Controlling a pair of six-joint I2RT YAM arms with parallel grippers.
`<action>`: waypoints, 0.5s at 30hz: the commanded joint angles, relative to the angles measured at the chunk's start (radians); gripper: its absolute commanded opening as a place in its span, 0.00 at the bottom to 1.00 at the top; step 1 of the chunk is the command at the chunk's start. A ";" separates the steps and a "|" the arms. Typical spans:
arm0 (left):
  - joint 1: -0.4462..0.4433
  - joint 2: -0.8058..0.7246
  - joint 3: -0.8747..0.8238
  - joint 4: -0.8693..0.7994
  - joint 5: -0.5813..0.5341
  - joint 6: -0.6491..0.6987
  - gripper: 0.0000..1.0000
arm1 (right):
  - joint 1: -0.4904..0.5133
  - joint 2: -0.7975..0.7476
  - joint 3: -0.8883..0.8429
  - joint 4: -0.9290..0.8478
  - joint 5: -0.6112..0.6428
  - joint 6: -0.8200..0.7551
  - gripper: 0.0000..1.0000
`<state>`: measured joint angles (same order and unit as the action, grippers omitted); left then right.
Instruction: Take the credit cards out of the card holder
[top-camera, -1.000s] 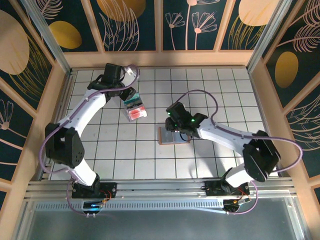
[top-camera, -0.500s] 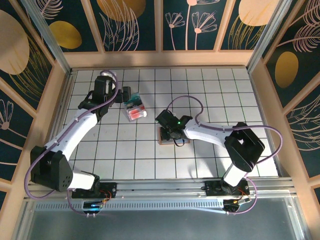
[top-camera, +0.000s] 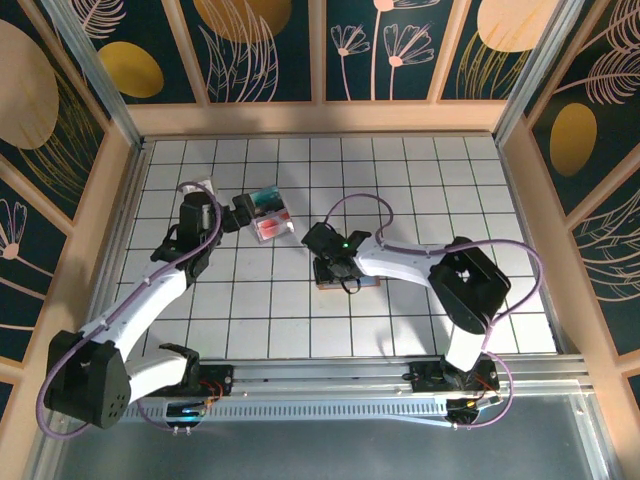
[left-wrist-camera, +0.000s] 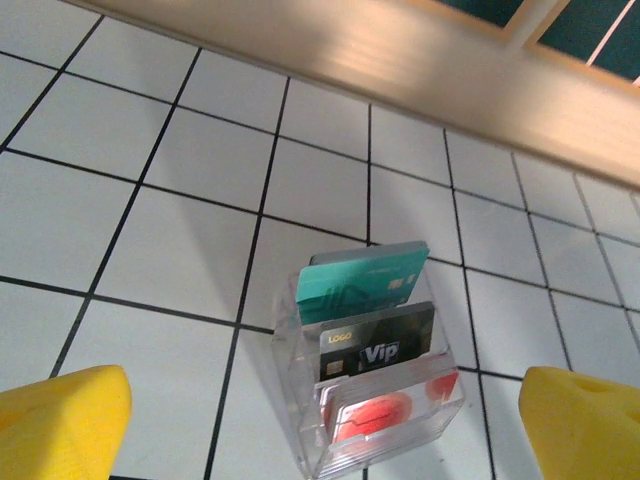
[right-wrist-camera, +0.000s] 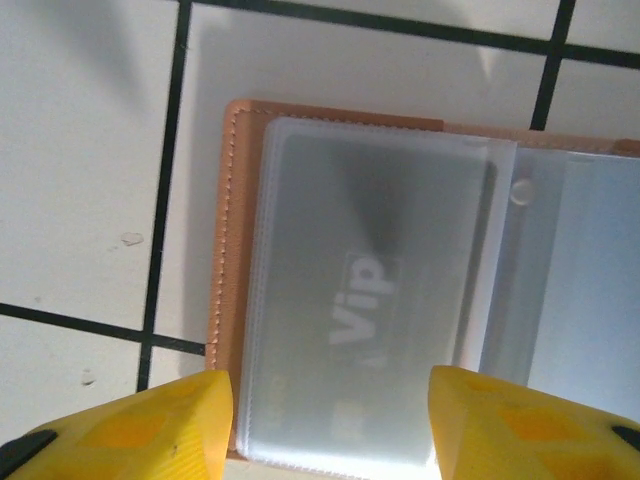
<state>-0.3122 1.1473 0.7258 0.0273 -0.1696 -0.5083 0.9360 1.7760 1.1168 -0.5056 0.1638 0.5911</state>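
- Your left gripper (top-camera: 243, 208) sits in the upper left of the top view, jaws spread wide and holding nothing.
- In the left wrist view its yellow fingers (left-wrist-camera: 60, 420) show at the two bottom corners, well apart.
- The clear card stand (left-wrist-camera: 300, 420) stands on the counter (top-camera: 420, 190) between those fingers, bottom centre of the frame. You can't tell if they touch it.
- The stand holds three upright cards in a stepped row. The teal card (left-wrist-camera: 365, 285) is at the back, the black VIP card (left-wrist-camera: 378, 345) in the middle and the red card (left-wrist-camera: 372, 415) at the front.
- Your right gripper (top-camera: 338, 265) hangs over the card holder (right-wrist-camera: 225, 220) at the centre of the top view.
- The card holder lies open and flat on the counter, its salmon-tan edge along the left.
- The clear plastic sleeve (right-wrist-camera: 300, 180) lies on top of it, with the sleeved VIP card (right-wrist-camera: 365, 310) inside.
- The right gripper's jaws are apart, with yellow fingers (right-wrist-camera: 120, 430) at the bottom left and bottom right. They overlap the holder's lower edge, and contact is unclear.
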 joint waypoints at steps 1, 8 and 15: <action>0.008 -0.033 -0.017 0.098 -0.017 -0.047 0.99 | 0.006 0.032 0.031 -0.025 0.019 0.008 0.57; 0.007 -0.045 -0.023 0.087 -0.023 -0.046 0.99 | 0.006 0.062 0.020 -0.014 0.018 0.010 0.59; 0.008 -0.047 -0.022 0.085 -0.016 -0.029 0.99 | 0.001 0.045 -0.020 0.023 -0.001 0.020 0.45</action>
<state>-0.3122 1.1198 0.7177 0.0788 -0.1844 -0.5362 0.9360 1.8179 1.1217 -0.4866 0.1627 0.5934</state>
